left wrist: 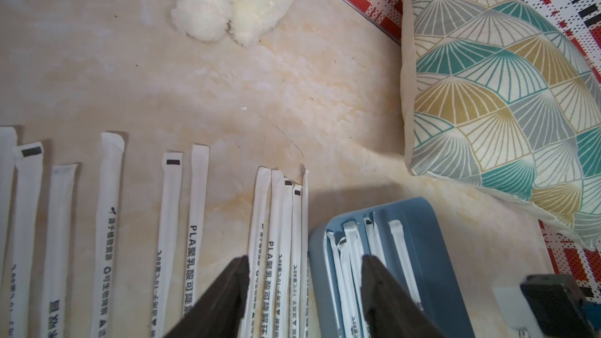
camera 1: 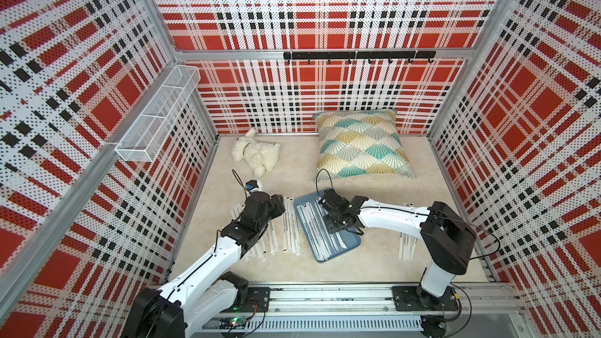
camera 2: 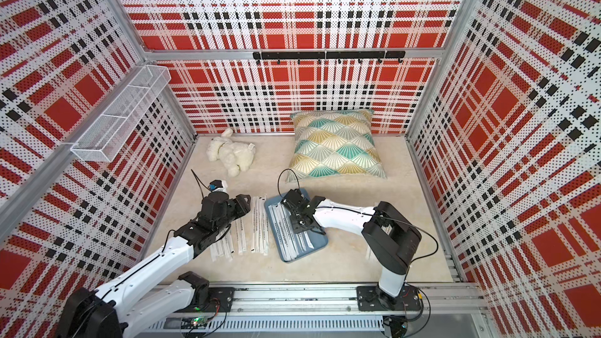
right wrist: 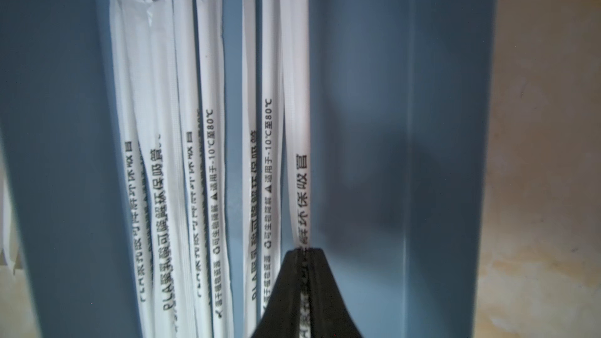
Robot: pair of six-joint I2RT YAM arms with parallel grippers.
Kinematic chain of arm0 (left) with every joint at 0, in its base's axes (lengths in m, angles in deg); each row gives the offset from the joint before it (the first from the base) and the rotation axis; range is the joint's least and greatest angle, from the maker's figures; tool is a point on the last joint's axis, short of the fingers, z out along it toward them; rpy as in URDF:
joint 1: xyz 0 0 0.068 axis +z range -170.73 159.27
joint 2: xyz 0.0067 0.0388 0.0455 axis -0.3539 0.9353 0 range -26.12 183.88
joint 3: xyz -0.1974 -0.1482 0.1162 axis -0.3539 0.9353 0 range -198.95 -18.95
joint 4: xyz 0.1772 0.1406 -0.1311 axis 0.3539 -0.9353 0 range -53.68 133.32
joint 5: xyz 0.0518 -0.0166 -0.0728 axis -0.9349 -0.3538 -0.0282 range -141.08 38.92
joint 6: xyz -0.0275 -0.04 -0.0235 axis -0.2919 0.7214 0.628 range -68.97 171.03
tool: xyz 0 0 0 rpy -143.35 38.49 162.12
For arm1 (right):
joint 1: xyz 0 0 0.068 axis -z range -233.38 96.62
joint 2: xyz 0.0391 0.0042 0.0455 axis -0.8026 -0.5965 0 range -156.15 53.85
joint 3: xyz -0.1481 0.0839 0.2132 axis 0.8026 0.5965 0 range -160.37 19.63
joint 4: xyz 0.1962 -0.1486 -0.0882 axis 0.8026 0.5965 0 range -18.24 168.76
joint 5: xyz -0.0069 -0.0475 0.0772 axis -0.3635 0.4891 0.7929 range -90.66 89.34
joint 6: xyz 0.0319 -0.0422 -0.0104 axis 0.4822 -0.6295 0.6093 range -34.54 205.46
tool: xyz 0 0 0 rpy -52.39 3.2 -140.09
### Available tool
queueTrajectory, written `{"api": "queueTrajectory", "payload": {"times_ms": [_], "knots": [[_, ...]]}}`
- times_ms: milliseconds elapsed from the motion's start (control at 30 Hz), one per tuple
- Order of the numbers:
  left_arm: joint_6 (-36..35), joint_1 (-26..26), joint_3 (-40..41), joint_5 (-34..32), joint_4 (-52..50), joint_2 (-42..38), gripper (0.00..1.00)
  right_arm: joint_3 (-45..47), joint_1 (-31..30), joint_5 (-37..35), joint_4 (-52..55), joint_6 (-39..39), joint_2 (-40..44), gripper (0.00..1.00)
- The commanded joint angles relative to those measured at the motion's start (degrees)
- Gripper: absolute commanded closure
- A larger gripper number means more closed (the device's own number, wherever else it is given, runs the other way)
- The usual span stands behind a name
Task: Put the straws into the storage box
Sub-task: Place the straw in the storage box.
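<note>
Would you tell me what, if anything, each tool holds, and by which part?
The right tool pinches one straw on its printed stretch, over the box; the left tool is open, empty.

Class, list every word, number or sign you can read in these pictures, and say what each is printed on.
"PLA聚乳酸可降": table straw, cut off by the frame.
"适用于-10°C至80°C": boxed straw, in the storage box.
"环保吸管": gripped straw, in the right claw.
The rest of the lettering is blurred; in both top views it is too small to read.
</note>
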Motion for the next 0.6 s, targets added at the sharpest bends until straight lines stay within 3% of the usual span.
{"api": "queueTrajectory", "payload": {"times_ms": [0, 433, 567], "knots": [[0.41, -0.30, 0.63, 0.94, 0.41, -0.03, 0.40, 0.22, 0.47, 1.16, -2.38, 0.09, -1.63, 0.87], [0.49, -2.00, 0.77, -0.45, 1.32, 1.12, 0.42, 1.17, 0.46, 2.54, -4.01, 0.50, -3.77, 0.86], [0.62, -2.00, 0.81, -1.65, 0.93, 1.14, 0.45, 0.44, 0.50, 2.22, -3.03, 0.02, -3.11, 0.80]]}}
